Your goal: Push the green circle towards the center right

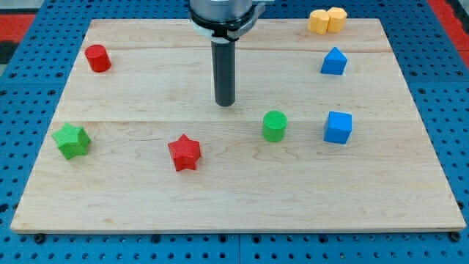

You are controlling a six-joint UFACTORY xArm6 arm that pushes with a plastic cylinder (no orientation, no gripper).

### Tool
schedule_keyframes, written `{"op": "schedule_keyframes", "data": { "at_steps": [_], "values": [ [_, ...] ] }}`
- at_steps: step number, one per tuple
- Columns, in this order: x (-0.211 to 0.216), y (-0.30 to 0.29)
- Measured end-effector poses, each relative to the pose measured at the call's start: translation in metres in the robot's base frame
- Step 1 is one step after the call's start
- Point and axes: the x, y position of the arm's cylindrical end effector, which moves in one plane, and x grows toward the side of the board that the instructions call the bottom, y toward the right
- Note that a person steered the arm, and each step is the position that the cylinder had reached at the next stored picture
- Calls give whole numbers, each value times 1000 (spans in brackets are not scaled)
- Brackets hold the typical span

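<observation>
Landmark, green circle (274,125): sat right of centre on the surface (220,198).
Red star (184,152): lay to its lower left.
My tip (225,103): stood apart, upper left of it; a bare rod without fingers.
Blue cube (338,127): stood just right, in its path.

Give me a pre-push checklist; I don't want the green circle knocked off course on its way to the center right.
1. My tip visible and touching no block: ok.
2. Tip on the side opposite the push direction: ok; it sits up and to the view's left of the green circle.
3. Tip level with the circle for a straight rightward push: not ok; it is nearer the view's top.
4. Path to the right open: not ok; the blue cube stands directly right of the circle.
5. Red star out of the way: ok.
</observation>
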Motion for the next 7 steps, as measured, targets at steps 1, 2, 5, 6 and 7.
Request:
{"op": "schedule_keyframes", "data": {
  "at_steps": [1, 2, 5, 6, 7],
  "values": [
    [0, -12],
    [0, -19],
    [35, -32],
    [52, -14],
    [79, 3]
  ]
}}
